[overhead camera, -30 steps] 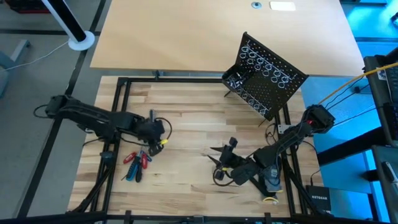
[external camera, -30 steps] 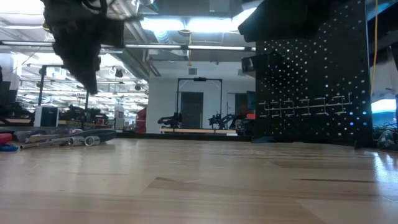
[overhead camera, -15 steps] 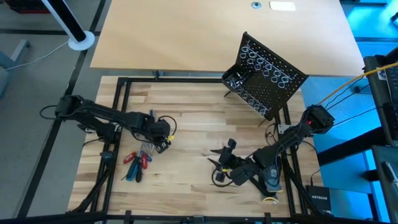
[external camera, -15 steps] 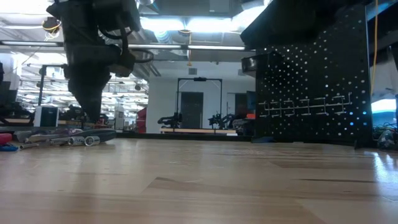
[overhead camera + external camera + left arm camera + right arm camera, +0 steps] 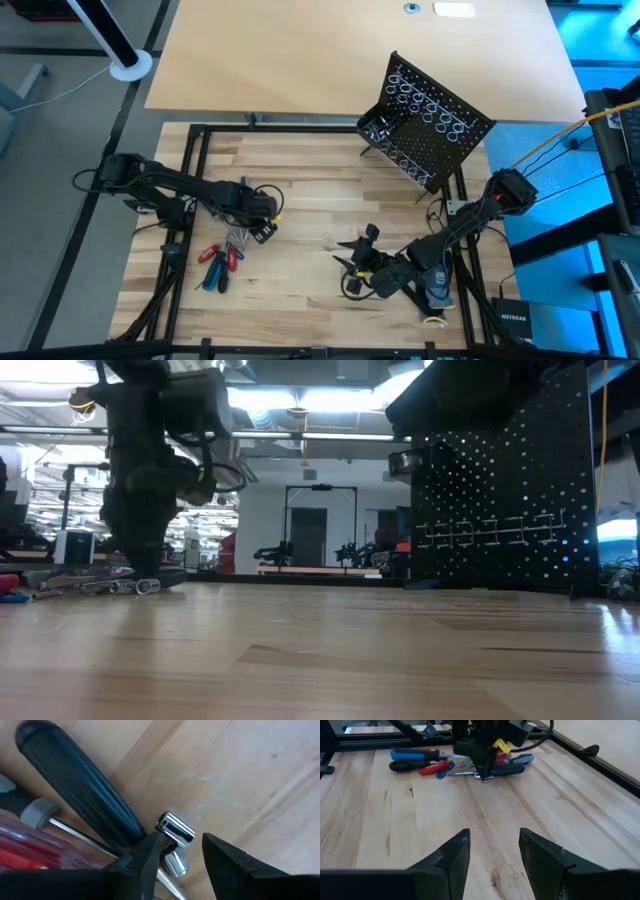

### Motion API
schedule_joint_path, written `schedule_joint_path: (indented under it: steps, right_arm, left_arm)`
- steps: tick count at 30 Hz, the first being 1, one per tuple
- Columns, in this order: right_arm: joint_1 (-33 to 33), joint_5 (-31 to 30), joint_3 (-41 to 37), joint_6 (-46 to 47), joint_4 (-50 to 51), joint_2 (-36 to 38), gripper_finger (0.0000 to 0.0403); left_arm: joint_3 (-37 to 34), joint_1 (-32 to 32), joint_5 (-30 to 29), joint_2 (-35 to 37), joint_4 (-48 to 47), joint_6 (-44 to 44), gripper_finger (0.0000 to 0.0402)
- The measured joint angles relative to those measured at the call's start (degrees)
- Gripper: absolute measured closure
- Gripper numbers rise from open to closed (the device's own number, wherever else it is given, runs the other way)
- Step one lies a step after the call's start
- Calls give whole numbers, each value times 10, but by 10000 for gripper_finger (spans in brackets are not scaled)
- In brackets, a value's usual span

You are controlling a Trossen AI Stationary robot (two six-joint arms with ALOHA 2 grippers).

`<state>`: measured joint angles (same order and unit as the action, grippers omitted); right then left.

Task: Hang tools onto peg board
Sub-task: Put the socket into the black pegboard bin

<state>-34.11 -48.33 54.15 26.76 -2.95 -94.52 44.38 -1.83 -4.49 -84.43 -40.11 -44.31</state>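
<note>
The table (image 5: 260, 775) is pale wood with a smooth, slightly glossy finish and fine grain lines. The small silver bits (image 5: 176, 828) are polished metal, bright like a mirror. The dark handle (image 5: 80, 785) looks like smooth, glossy plastic. The red handle (image 5: 30, 850) is glossy, half-transparent plastic. The peg board (image 5: 432, 125) is black perforated metal with shiny wire rings.

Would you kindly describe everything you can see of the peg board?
The peg board is a black perforated metal panel standing at the table's far right, turned at an angle to the table's edges. Rows of silver wire rings line its face, and thin legs prop it up. From table height, light shines through its holes and a row of holders shows. No tool can be made out hanging on it, and neither gripper is near it.
</note>
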Motion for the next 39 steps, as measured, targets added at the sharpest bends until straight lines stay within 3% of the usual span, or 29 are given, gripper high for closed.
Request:
schedule_joint_path:
  steps: [12,24,34,39]
  right_arm:
    - [0,0,0,0,0,0,231]
    - [0,3,0,0,0,0,231]
    - [0,31,0,0,1,0,231]
    - [0,33,0,0,1,0,231]
  left_arm:
    - [3,1,-19,-62,16,11,272]
    - [1,-2,-38,-65,27,72,273]
    - [1,-15,-45,-66,33,132,348]
    - [1,-16,-46,-66,33,133,353]
